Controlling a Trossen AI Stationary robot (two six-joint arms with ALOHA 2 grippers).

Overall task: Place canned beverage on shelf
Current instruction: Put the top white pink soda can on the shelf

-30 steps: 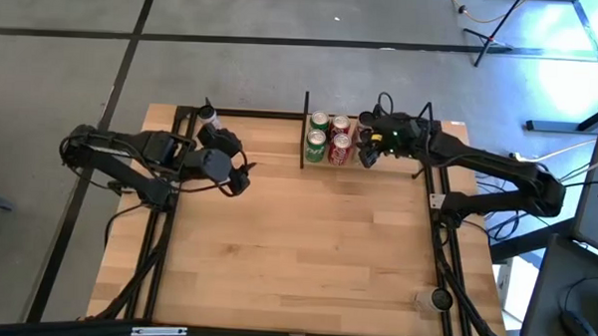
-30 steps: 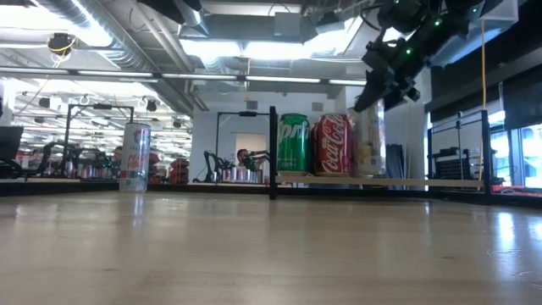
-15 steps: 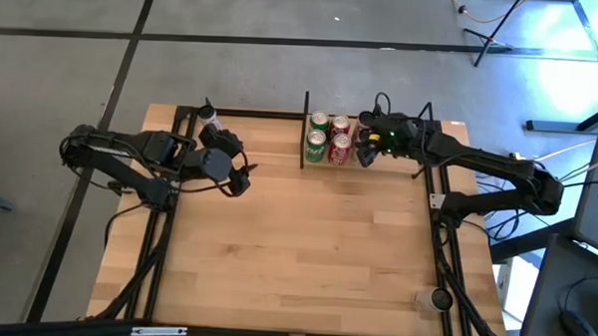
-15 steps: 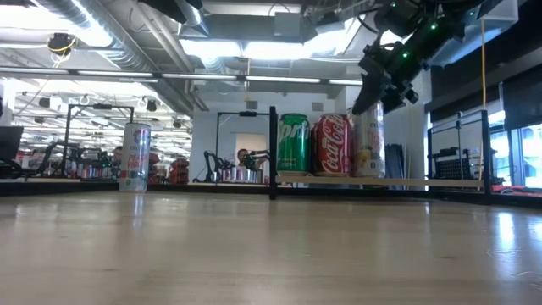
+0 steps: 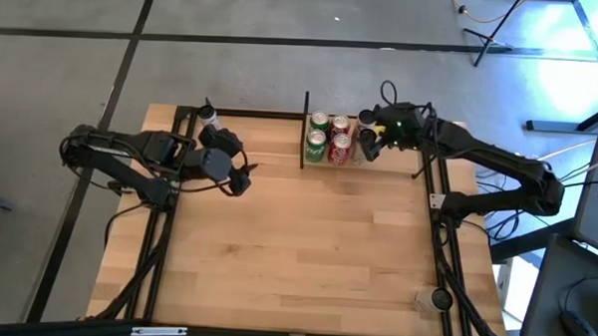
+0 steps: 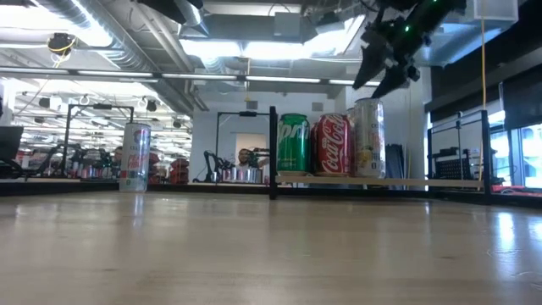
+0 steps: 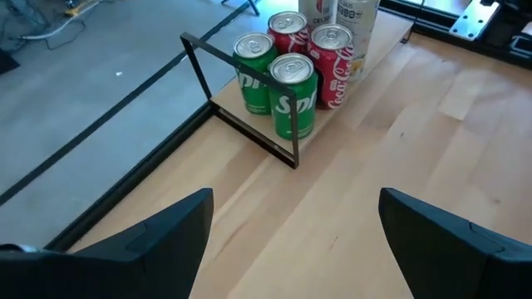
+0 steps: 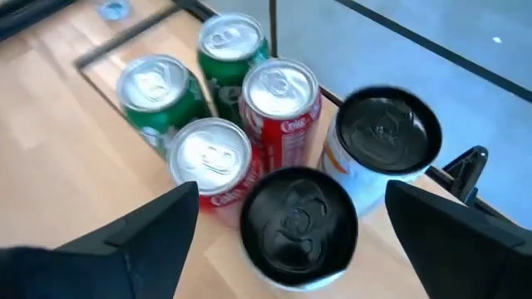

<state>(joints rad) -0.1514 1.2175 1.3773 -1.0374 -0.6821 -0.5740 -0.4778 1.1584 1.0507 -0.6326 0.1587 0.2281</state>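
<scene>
Nearest you on the pale wooden bench (image 5: 296, 248) nothing is in play. Your left gripper (image 5: 241, 176) waits at mid-bench, fingers apart and empty, well away from the work. Farther back, the tall pale black-topped can (image 6: 368, 137) stands upright, long axis vertical, on the black-rod shelf with the pale board (image 6: 381, 180), touching the red cola can (image 6: 331, 145). Your right gripper (image 6: 383, 69) hangs just above it, fingers spread and clear of the lid, so the can lies straight below them; the likely exit is upward.
</scene>
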